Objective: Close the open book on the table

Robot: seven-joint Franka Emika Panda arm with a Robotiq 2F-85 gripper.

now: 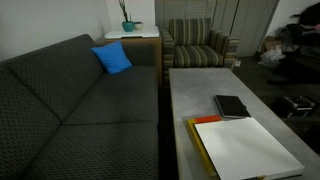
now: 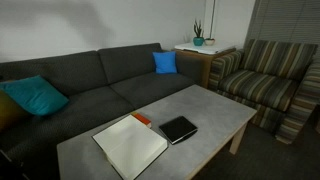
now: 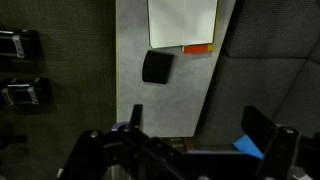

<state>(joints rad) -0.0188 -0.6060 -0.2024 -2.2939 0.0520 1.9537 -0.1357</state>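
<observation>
The open book (image 1: 245, 148) lies on the light grey table (image 1: 195, 90) with plain white pages up and a yellowish edge; it also shows in the other exterior view (image 2: 130, 146) and at the top of the wrist view (image 3: 182, 22). The table shows there too (image 2: 215, 108) (image 3: 160, 95). My gripper (image 3: 195, 125) appears only in the wrist view, open and empty, its two dark fingers spread wide, high above the far end of the table and well away from the book.
A small black notebook (image 1: 231, 106) (image 2: 179, 129) (image 3: 157, 66) lies beside the book. A red-orange cover (image 2: 141, 119) (image 3: 197, 48) peeks from under it. A dark sofa (image 1: 70, 100) with a blue cushion (image 1: 112, 58) runs along the table. A striped armchair (image 2: 265, 75) and a side table with a plant (image 2: 198, 45) stand beyond.
</observation>
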